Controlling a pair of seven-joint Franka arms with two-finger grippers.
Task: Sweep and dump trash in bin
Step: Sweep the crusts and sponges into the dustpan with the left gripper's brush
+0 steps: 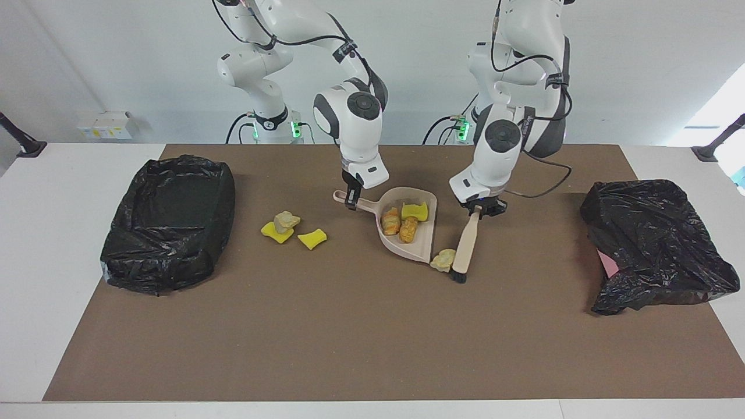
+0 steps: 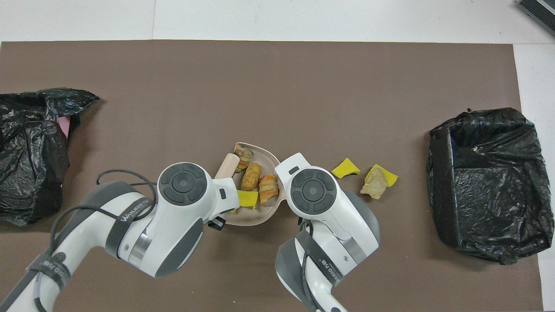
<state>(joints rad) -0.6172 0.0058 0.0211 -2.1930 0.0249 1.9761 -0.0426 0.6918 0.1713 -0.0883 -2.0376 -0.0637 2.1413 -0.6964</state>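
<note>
The beige dustpan [image 1: 417, 247] lies mid-table and holds a yellow wedge [image 1: 414, 210] and two orange-brown chunks [image 1: 391, 221] [image 1: 408, 230]. My right gripper [image 1: 351, 203] is shut on the dustpan's handle. My left gripper [image 1: 478, 209] is shut on the brush [image 1: 465, 244], whose bristles rest on the table. A pale tan lump [image 1: 443, 259] lies at the pan's mouth, against the brush. Toward the right arm's end lie a yellow wedge [image 1: 312, 238] and another yellow wedge with a tan chunk [image 1: 285, 220] on it. In the overhead view the arms' wrists hide both grippers.
An open bin lined with a black bag [image 1: 169, 221] stands at the right arm's end of the table, also in the overhead view [image 2: 485, 182]. A crumpled black bag [image 1: 652, 244] with something pink under it lies at the left arm's end.
</note>
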